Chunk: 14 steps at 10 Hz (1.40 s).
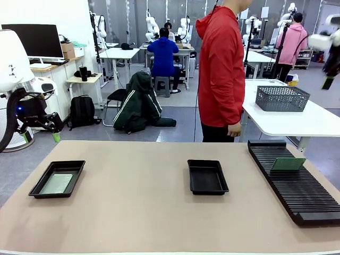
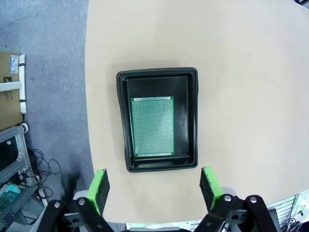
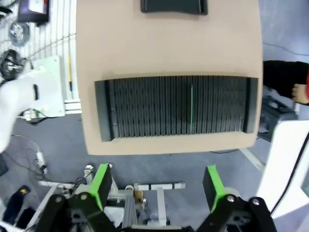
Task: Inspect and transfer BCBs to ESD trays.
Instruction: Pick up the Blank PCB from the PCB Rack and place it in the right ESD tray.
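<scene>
- Front view: we see the left gripper (image 1: 41,135) hanging off the table's (image 1: 138,212) left end with its fingers pointing down and spread wide, nothing between them.
- Below it and a little toward the middle of the table lies the left ESD tray (image 1: 37,185), with one pale BCB (image 1: 57,184) flat on its floor.
- Far across from that gripper sits the second ESD tray (image 1: 192,178), and past it a long black ribbed rack (image 1: 303,196) with another BCB (image 1: 288,163) standing tilted in its slots.
- A person (image 1: 220,69) in a red top stands at the far edge.
- Left wrist view: our gripper's green pads (image 2: 100,187) stand fully apart and grip nothing.
- The left ESD tray (image 2: 192,121) lies straight ahead, between the lines of the two fingers and just past their tips, clear of them. Its BCB (image 2: 152,126) rests flat, nearer one side wall.
- Right wrist view: the right gripper (image 3: 157,182) is wide open too, holding nothing, hovering off the table's edge.
- Ahead of its fingers lies the rack (image 3: 145,106), with the standing BCB (image 3: 191,108) seen edge-on as a thin green line.
- Beyond the rack we make out the second ESD tray (image 3: 174,6).
</scene>
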Available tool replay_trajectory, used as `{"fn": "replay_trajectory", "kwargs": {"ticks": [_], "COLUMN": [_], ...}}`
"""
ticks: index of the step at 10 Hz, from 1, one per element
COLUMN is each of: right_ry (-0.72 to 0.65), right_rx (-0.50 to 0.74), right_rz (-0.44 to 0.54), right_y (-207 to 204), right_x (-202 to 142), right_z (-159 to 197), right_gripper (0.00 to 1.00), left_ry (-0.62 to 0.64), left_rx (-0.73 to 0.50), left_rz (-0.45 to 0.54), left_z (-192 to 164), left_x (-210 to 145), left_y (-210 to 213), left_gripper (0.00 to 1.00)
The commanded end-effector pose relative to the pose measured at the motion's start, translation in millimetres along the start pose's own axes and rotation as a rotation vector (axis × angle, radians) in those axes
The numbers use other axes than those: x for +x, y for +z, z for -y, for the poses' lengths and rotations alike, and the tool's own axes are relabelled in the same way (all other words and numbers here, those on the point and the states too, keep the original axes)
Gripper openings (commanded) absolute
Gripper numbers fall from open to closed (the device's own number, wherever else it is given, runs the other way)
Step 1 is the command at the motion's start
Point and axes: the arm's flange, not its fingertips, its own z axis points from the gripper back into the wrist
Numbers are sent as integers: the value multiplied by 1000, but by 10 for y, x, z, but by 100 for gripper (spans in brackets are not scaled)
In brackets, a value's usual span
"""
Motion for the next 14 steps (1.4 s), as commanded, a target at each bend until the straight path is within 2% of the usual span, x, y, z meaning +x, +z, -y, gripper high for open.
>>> {"fn": "replay_trajectory", "kwargs": {"ticks": [1,2,3,6,9,11,14], "right_ry": [41,48,80,88,86,97,70], "right_rx": [7,0,0,-28,-27,-20,-80], "right_rz": [-2,3,16,18,8,20,27], "right_y": [-518,-786,-1256,-2063,-2517,-2724,-2897], "right_x": [-45,-70,-93,-154,-223,-241,-285], "right_z": [185,278,431,717,774,771,716], "right_gripper": [100,100,100,100,100,100,100], "left_ry": [2,2,2,2,2,2,2], "left_rx": [-7,-7,-7,-7,-7,-7,-7], "left_rz": [7,7,7,7,7,7,7], "left_z": [4,4,4,4,4,4,4], "left_x": [-7,-7,-7,-7,-7,-7,-7], "left_y": [-14,-14,-14,-14,-14,-14,-14], "left_gripper": [100,100,100,100,100,100,100]}}
